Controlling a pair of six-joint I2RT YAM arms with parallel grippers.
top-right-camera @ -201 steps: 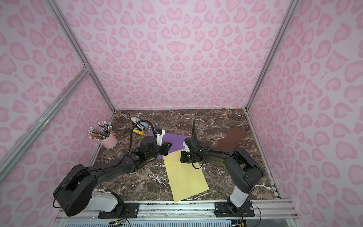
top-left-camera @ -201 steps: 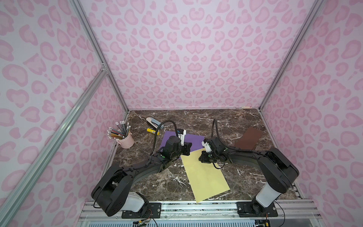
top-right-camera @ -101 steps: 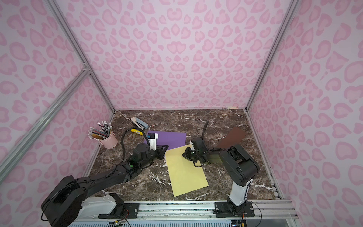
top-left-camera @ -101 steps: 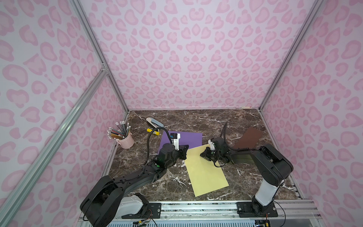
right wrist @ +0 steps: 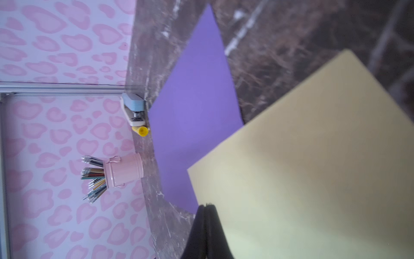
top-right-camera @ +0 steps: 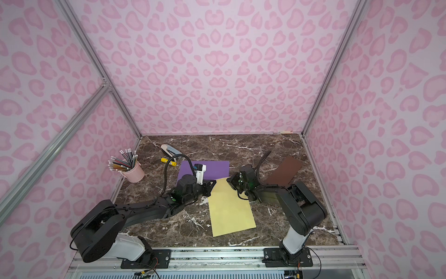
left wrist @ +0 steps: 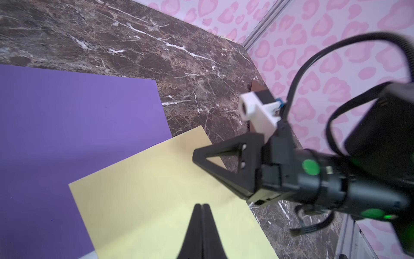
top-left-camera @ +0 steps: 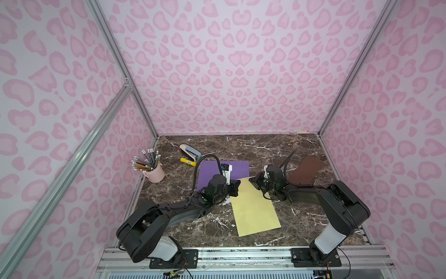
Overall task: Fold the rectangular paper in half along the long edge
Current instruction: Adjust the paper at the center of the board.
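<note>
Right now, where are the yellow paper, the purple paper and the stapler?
yellow paper [top-left-camera: 255,210], in a top view, middle of the sheet.
purple paper [top-left-camera: 240,169], in a top view, bare part near its far edge.
stapler [top-left-camera: 190,151], in a top view, middle of its body.

Closed tool [right wrist: 206,205] at yellow paper [right wrist: 313,168] edge
</note>
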